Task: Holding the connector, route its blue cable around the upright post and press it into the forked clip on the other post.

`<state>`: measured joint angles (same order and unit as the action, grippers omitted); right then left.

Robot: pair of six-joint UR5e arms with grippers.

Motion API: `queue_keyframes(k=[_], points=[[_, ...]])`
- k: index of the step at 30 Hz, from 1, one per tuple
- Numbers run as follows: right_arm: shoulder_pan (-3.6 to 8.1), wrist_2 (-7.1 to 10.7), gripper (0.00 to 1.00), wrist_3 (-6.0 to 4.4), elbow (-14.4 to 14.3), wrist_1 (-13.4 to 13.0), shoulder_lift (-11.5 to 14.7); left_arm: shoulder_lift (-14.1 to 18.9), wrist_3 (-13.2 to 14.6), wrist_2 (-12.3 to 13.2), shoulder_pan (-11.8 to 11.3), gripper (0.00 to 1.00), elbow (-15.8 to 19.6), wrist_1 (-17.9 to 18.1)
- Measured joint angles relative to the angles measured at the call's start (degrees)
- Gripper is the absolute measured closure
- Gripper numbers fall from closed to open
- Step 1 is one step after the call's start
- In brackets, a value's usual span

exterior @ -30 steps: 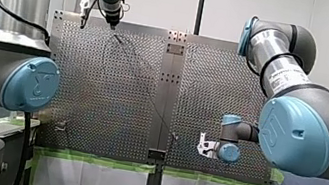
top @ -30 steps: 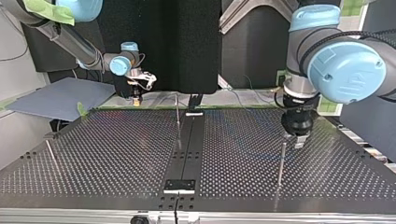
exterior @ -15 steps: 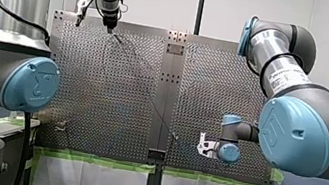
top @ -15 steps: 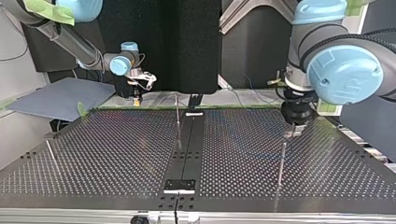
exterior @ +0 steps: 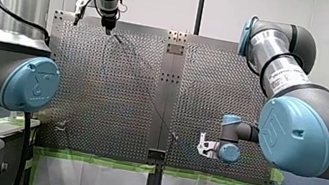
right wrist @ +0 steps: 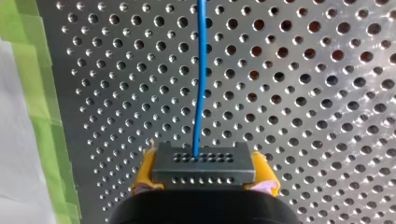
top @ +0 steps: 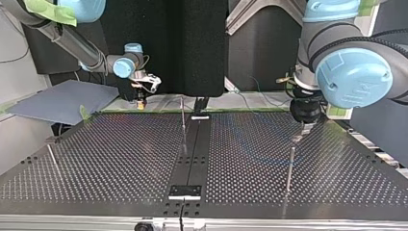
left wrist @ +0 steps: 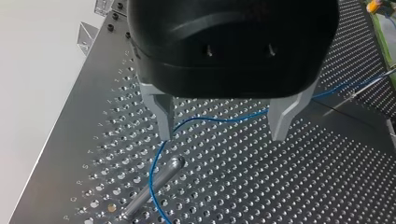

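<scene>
Between my right claw's (right wrist: 204, 174) pads (right wrist: 144, 176), the connector (right wrist: 203, 163) points its cable (right wrist: 200, 70) ahead.

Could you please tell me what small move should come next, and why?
Probably lower my left claw and close it on the blue cable: its fingers stand open astride the cable beside the post, while my right claw grips the connector.

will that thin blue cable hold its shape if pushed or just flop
The thin blue cable probably flops: it bends in loose curves beside the slim metal post. It likely keeps some springiness, running nearly straight out of the grey connector. Being so thin, it is probably very light.
</scene>
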<state>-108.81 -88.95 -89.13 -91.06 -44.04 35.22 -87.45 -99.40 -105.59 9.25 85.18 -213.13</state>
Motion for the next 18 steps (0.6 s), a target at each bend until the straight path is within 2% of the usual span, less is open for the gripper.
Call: queue_keyframes(k=[14,18], points=[[0.04,0.0,1.0,-0.05,0.0,0.0,0.0,0.1,-0.1,-0.1,0.1,0.0,0.0,0.0],[0.04,0.0,1.0,-0.07,0.0,0.0,0.0,1.0,-0.2,-0.8,0.6,0.0,0.5,0.6]])
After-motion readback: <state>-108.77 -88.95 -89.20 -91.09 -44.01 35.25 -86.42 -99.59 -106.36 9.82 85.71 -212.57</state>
